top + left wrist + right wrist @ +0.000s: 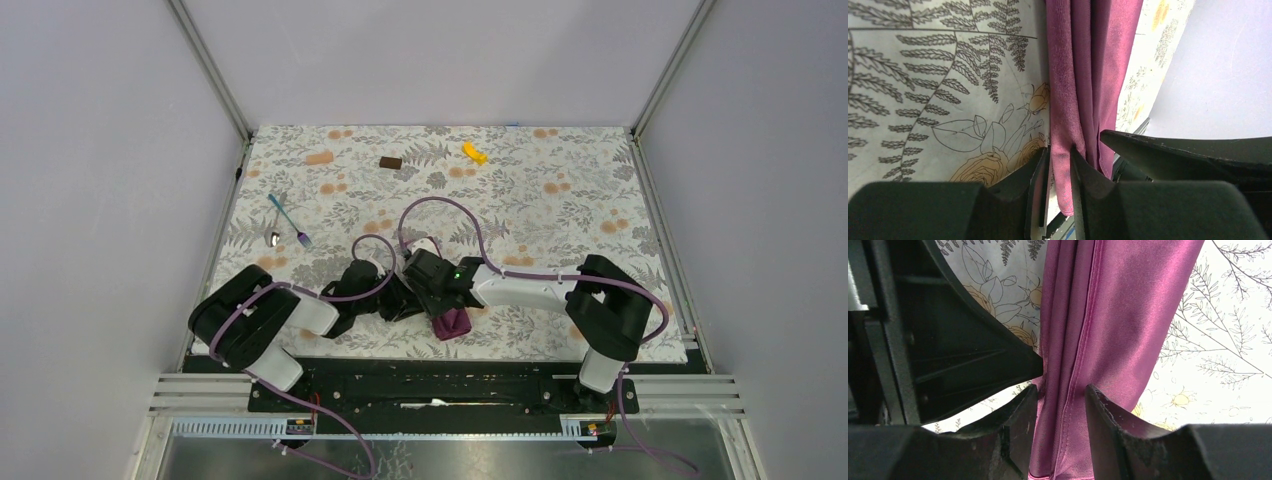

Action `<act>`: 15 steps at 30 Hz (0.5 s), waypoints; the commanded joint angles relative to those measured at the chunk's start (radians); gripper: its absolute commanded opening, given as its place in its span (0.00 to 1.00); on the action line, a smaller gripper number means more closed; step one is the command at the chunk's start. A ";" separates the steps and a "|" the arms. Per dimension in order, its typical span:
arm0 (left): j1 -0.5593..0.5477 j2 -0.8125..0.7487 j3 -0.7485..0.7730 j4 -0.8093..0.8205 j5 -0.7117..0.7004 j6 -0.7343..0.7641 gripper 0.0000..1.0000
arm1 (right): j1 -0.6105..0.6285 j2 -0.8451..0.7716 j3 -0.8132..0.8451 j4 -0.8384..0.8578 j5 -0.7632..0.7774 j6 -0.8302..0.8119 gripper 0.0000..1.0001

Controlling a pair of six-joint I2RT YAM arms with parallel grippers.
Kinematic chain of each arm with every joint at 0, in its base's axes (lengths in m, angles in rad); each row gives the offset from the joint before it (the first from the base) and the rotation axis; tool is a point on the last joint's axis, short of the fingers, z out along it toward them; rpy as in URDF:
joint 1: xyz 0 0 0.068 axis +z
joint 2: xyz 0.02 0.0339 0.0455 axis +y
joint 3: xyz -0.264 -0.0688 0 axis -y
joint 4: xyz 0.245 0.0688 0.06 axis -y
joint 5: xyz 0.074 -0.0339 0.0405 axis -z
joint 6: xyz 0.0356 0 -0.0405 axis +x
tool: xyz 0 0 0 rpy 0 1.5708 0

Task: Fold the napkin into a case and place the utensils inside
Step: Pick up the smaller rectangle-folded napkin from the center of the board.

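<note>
The plum napkin (452, 322) lies bunched in long folds near the table's front edge, between both grippers. My left gripper (1060, 162) is slightly open around one thin edge of the napkin (1088, 75). My right gripper (1062, 405) is partly open around a thicker fold with a stitched hem (1108, 315), and the cloth fills the gap between its fingers. In the top view the two grippers meet almost tip to tip, left (400, 300) and right (428, 290). The fork (292, 225) and spoon (274, 237) lie together on the covering at the left, apart from both grippers.
On the floral table covering (560, 210), a small brown block (390, 162), a yellow piece (474, 152) and a peach piece (319, 158) lie near the back edge. Purple cables (440, 205) loop over the middle. Walls stand close on both sides.
</note>
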 commanded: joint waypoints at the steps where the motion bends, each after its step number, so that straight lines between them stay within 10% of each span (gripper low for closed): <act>1: -0.005 -0.021 -0.032 -0.139 -0.061 0.050 0.29 | 0.008 -0.024 -0.014 0.010 0.032 -0.002 0.47; 15: -0.009 -0.001 0.030 -0.199 -0.090 0.098 0.43 | 0.007 -0.068 -0.050 0.027 0.024 0.005 0.46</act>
